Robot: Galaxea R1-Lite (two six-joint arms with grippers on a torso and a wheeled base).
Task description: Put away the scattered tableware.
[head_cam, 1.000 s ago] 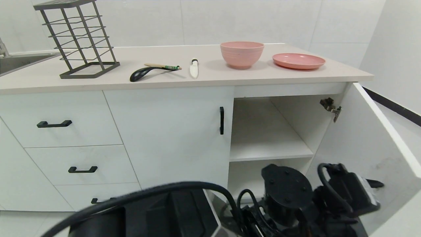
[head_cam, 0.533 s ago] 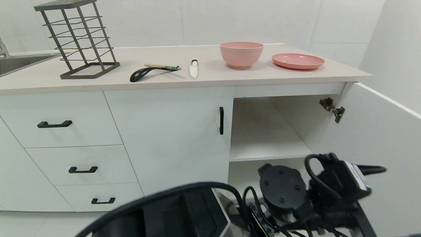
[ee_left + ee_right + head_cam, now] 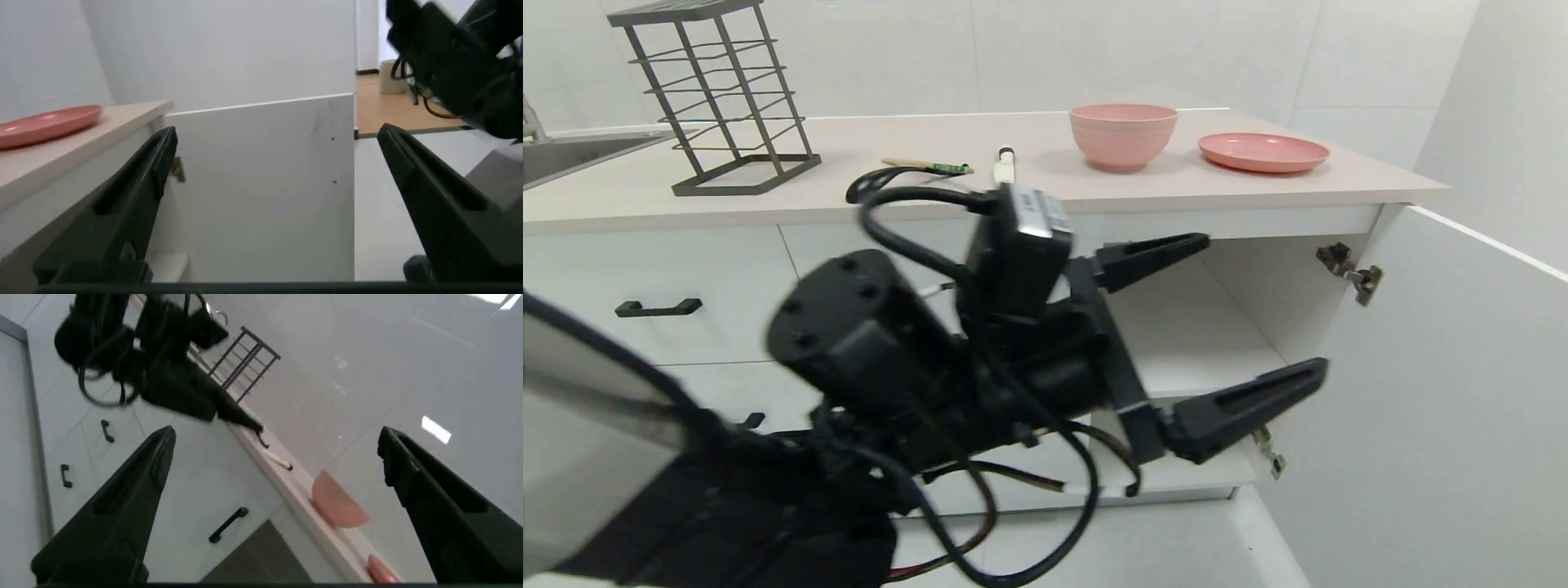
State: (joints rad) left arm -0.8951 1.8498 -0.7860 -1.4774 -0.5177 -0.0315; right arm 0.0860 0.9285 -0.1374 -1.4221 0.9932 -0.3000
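One bowl point(image 3: 1123, 135), one plate point(image 3: 1263, 151) — counter point(image 3: 890, 139); left pincer point(image 3: 1263, 303) agape.

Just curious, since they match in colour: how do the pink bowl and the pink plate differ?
The pink bowl is deep with tall sides; the pink plate is flat and shallow. The plate spreads wider than the bowl. The plate sits nearer the right end of the countertop than the bowl. Both are pink, upright and stand apart on the countertop.

Left tool point(image 3: 1262, 306) fingers spread wide; right tool point(image 3: 276, 437) likewise.
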